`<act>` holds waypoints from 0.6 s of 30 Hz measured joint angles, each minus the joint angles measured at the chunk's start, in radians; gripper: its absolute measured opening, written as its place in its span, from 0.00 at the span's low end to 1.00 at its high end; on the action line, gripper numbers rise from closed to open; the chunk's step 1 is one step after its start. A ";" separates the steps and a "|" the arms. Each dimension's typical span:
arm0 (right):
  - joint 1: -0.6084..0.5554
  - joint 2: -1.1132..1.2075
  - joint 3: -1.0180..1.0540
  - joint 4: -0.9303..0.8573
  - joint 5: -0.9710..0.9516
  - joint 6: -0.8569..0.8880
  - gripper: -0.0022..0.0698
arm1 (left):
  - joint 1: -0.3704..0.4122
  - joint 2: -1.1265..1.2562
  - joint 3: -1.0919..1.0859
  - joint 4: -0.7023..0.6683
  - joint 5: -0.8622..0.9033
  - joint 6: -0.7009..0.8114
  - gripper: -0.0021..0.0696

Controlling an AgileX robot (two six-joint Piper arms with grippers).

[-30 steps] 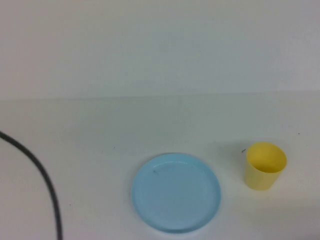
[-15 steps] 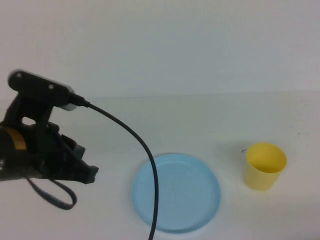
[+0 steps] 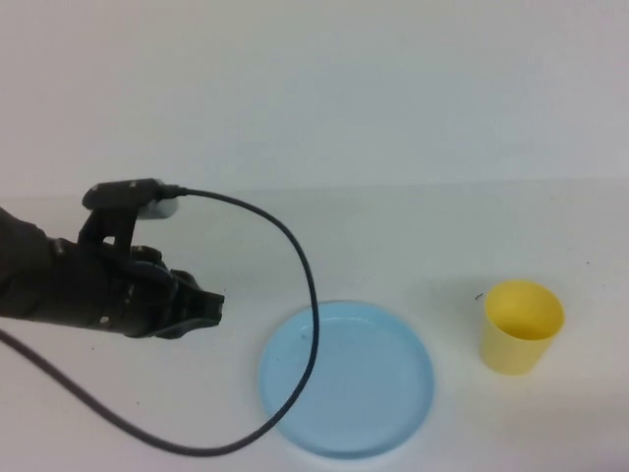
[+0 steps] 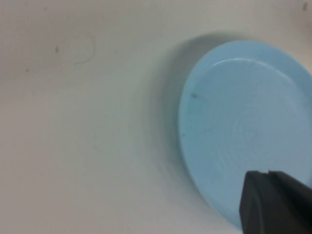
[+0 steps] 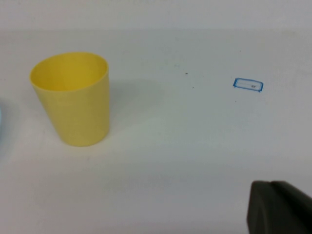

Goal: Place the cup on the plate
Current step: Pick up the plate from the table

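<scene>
We see the cup (image 3: 522, 326) standing upright on the white bench (image 3: 393, 236), mouth up and long axis vertical, tapering down to a narrower base. It sits toward the bench's right edge and near its front edge, apart from the plate (image 3: 346, 379), which lies flat to its left, close to the front edge and roughly mid-way across. Neither has shifted over the last second.

What differs is the left arm. A second ago we saw only a stretch of black cable at the front left corner; half a second ago the arm had come in, raised at the left edge; now it has dropped lower and reached further in. The left hand (image 3: 211, 307) is closed, empty, and pointing toward the plate, its tip just short of the plate's left rim. The cable (image 3: 305, 265) now loops from the camera block on top of the arm out over the left part of the plate and back toward the front left corner.

In the left wrist view we see the plate's rim and a dark closed fingertip (image 4: 273, 202) over it. The right hand (image 5: 278, 207) shows only as a dark tip in the right wrist view; it is closed, holds nothing, and is well apart from the cup. A small blue rectangle mark (image 5: 248, 85) sits on the bench beyond it.
</scene>
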 joint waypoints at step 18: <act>0.000 0.000 0.000 0.000 0.000 0.000 0.03 | -0.088 0.246 -0.002 -0.061 -0.158 0.057 0.45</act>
